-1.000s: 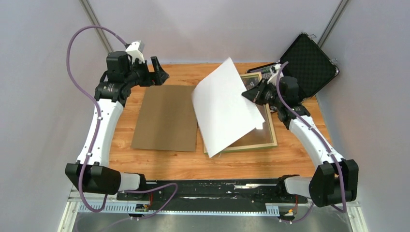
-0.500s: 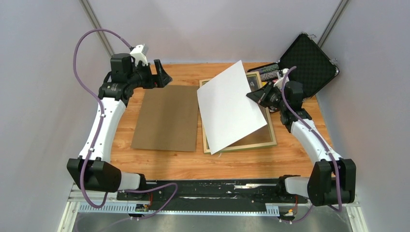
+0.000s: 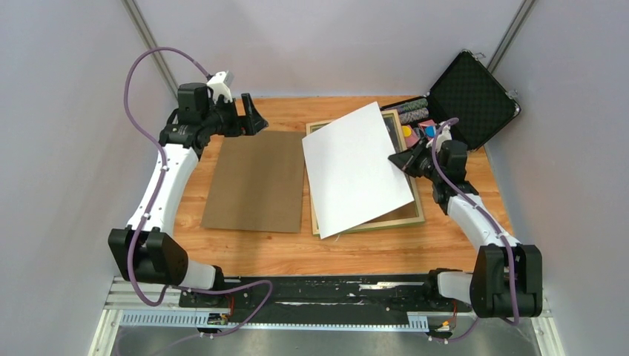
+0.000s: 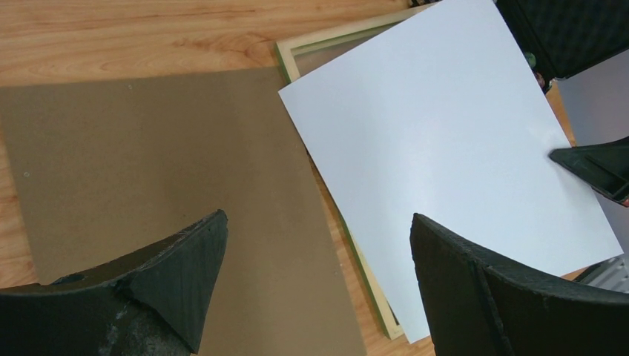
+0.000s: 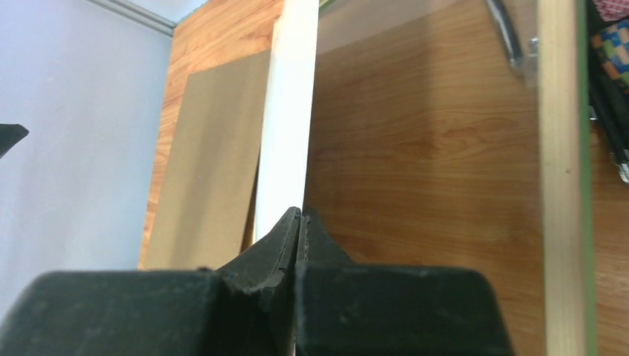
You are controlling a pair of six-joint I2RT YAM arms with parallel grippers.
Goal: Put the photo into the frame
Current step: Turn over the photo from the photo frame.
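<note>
Right hand (image 3: 395, 158) clamping photo (image 3: 356, 167) by right edge, white back up, tilting it over frame (image 3: 400, 220) lying back-up on tabletop (image 3: 245, 248), likely lining up for drop-in. Left hand (image 3: 251, 117) hanging wide open near brown board (image 3: 256, 182), gripping nothing.

No legible text, label, brand, number or sign in any view. The photo (image 3: 356, 174), centre of the top view, shows only a plain white side. The brown backing board (image 3: 256, 182) to its left is unmarked. Patterned items in the open case (image 3: 475, 96), upper right, are too small to read.
</note>
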